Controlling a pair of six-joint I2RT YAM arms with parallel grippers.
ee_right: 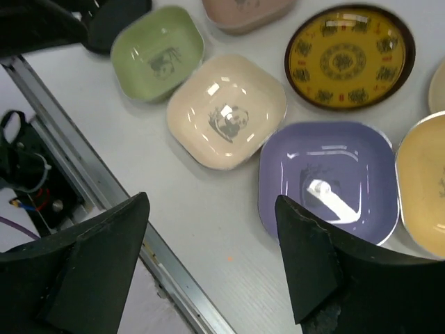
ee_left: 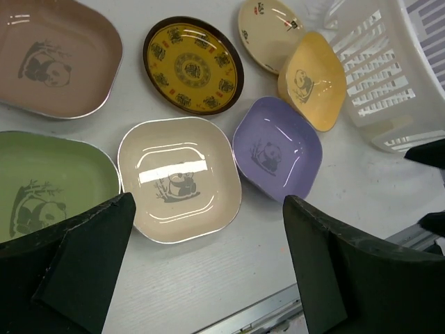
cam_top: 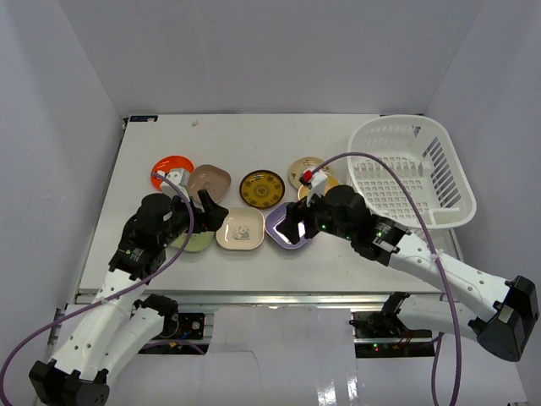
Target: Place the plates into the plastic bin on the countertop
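Note:
Several plates lie on the white countertop (cam_top: 144, 144): orange (cam_top: 172, 167), pink (cam_top: 209, 180), yellow round (cam_top: 260, 188), cream round (cam_top: 306, 168), green (cam_top: 193, 240), cream square (cam_top: 240, 230), purple (cam_top: 286, 228). The white plastic bin (cam_top: 414, 169) stands at the far right with no plates in it. My left gripper (cam_top: 211, 211) is open and empty above the cream square plate (ee_left: 179, 177), beside the green one (ee_left: 49, 188). My right gripper (cam_top: 296, 218) is open and empty over the near left edge of the purple plate (ee_right: 327, 181).
A yellow-orange square plate (ee_left: 313, 80) lies between the purple plate and the bin (ee_left: 389, 76). The metal front rail (ee_right: 104, 188) runs along the near edge of the table. White walls enclose the table on three sides. A purple cable arcs over the bin.

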